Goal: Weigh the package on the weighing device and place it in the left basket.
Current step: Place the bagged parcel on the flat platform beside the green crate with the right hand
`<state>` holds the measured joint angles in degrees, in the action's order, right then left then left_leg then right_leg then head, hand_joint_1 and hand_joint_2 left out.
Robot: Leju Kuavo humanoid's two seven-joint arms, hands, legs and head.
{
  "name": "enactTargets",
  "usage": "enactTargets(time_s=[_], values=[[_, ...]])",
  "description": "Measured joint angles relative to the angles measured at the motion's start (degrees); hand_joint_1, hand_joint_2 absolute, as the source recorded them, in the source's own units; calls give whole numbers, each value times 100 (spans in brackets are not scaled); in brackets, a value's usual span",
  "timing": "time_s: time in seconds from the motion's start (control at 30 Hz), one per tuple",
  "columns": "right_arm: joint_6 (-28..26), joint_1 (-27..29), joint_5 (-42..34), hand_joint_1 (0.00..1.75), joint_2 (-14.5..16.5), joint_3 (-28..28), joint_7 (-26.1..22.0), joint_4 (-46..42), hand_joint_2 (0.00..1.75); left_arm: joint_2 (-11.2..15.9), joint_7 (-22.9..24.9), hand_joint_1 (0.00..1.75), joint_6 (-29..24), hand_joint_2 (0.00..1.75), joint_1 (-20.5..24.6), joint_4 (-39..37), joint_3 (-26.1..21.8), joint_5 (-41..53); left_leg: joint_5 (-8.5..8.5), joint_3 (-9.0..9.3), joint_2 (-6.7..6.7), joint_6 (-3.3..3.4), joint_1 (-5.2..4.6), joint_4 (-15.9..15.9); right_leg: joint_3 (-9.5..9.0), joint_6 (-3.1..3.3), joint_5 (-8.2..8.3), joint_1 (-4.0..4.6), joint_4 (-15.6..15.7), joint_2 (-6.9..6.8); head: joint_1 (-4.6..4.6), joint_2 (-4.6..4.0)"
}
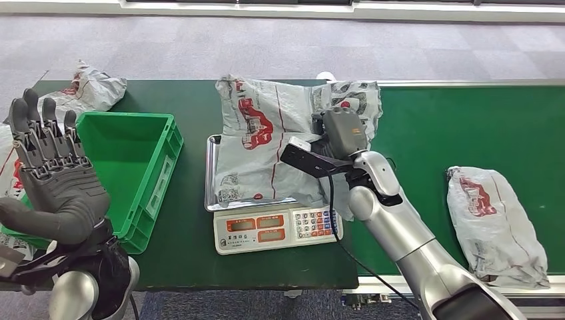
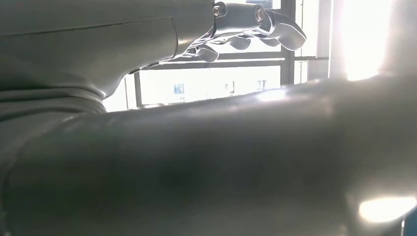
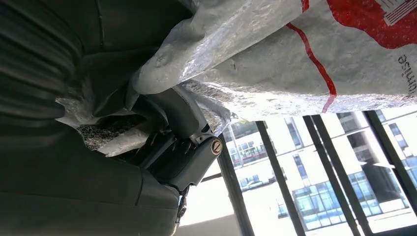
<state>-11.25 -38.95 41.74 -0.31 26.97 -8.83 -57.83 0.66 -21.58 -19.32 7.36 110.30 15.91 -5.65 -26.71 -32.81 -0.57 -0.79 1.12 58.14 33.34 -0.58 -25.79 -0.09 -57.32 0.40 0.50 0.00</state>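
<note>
Fingers [image 3: 184, 115] grip package [image 1: 266, 140] over green table [image 1: 193, 260].

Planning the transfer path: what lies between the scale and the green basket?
In the head view, only bare green table separates the scale from the green basket.

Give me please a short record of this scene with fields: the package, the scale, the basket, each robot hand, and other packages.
package: grey bag with red print, held up above the scale tray
scale: white weighing device with steel tray, on the green table
basket: green basket, left of the scale; nothing seen inside
right robot hand: right robot hand holds the package's right end
left robot hand: left robot hand raised, fingers straight, holding nothing
other packages: one on the conveyor, one behind the basket
</note>
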Motion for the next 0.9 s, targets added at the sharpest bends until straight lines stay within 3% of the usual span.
enactTargets(time_s=[0.6,0.63,0.73,0.77,0.8,0.9], values=[[251,-186,-464,175,379,225,-471,738,175,-22,-25,0,26,0,2,-7,2,48,3,-5,0,-4,0,0,8,5,3,0,-4,0,2,0],[270,-212,-513,144,404,226,-492,773,175,-28,-27,0,35,0,3,-7,2,53,3,-5,1,-4,0,0,8,5,4,0,-4,0,2,0],[239,-313,-599,13,475,226,-531,894,175,-49,-32,0,52,0,3,-7,2,61,4,-5,1,-6,0,0,10,6,4,0,-5,0,1,0],[181,-347,-595,0,496,226,-522,936,175,-55,-32,0,52,0,3,-7,2,66,5,-5,0,-7,0,0,10,6,4,0,-5,0,2,0],[100,-376,-581,0,514,226,-499,981,175,-60,-32,0,52,0,2,-5,2,72,5,-5,0,-8,0,0,10,6,4,0,-5,0,2,0],[-167,-414,-497,0,539,226,-411,1095,44,-72,-27,0,53,0,-1,-3,2,87,6,-5,-1,-8,0,0,10,6,4,0,-5,0,1,0]])
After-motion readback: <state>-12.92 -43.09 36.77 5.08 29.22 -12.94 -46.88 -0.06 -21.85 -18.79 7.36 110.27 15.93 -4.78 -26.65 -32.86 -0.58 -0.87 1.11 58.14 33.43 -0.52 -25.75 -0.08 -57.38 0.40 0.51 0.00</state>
